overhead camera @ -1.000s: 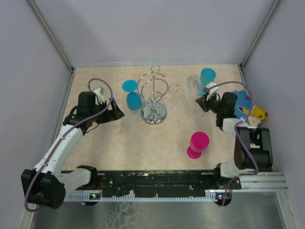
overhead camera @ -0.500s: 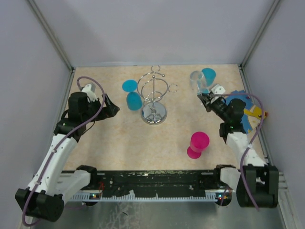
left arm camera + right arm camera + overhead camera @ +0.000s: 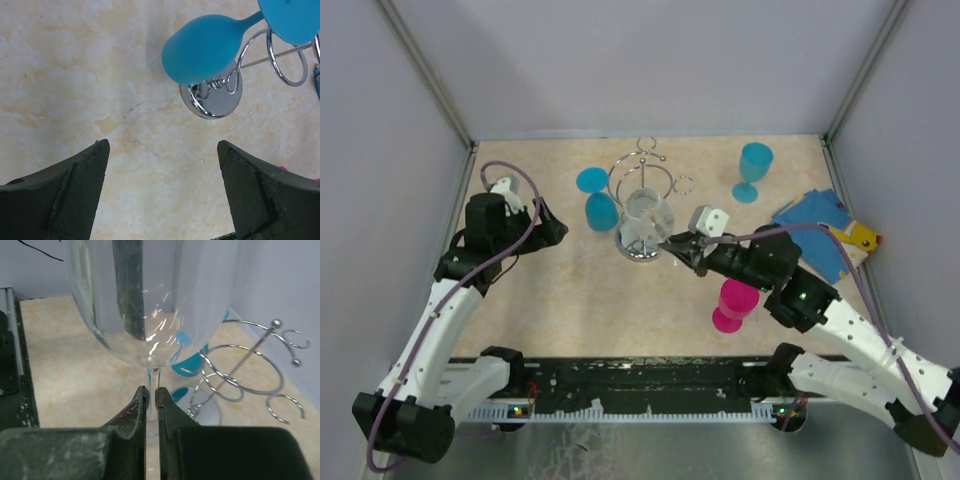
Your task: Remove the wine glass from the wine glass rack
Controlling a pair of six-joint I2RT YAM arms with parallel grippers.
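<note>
The chrome wine glass rack stands at the table's middle back on its round base. A blue wine glass hangs on its left loop, bowl down; it also shows in the left wrist view. My right gripper is shut on the stem of a clear wine glass, held in front of the rack. In the right wrist view the stem sits between the fingers and the bowl fills the top. My left gripper is open and empty, left of the rack.
A teal glass stands upright at the back right. A pink glass stands under my right arm. A blue cloth and a yellow toy lie at the right edge. Grey walls enclose the table.
My right arm has swung from the back right to the middle, carrying the clear glass to the rack. The left arm drew back slightly to the left, then held still.
</note>
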